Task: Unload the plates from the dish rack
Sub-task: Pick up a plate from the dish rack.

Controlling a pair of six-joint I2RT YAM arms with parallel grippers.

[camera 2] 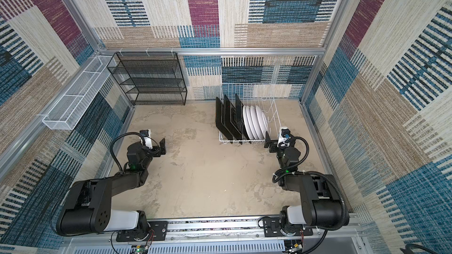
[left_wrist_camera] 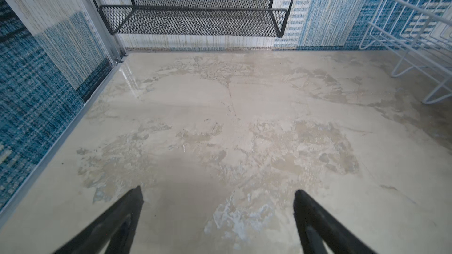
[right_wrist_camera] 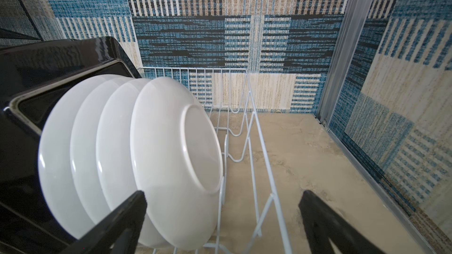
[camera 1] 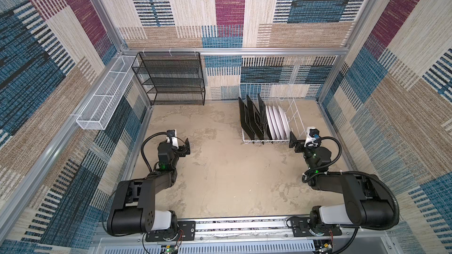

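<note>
Two sets of jaws are noted spread wide, nothing held. The right end effector [right_wrist_camera: 223, 194] is poised just beside the near end of the dish rack [camera 1: 269, 91], pointed at four round white plates [right_wrist_camera: 171, 155] (only their backs are shown). Several square black-backed plates [camera 1: 252, 118] are stood on edge beyond them, leaning. The left end effector [left_wrist_camera: 218, 193] is held low over the bench [left_wrist_camera: 232, 118], well apart from the rack. A black mesh shelf unit [camera 1: 171, 79] is set against the back wall.

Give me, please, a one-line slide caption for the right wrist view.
Open right gripper faces four round white plates standing on edge in the dish rack, black square plates behind them.
</note>
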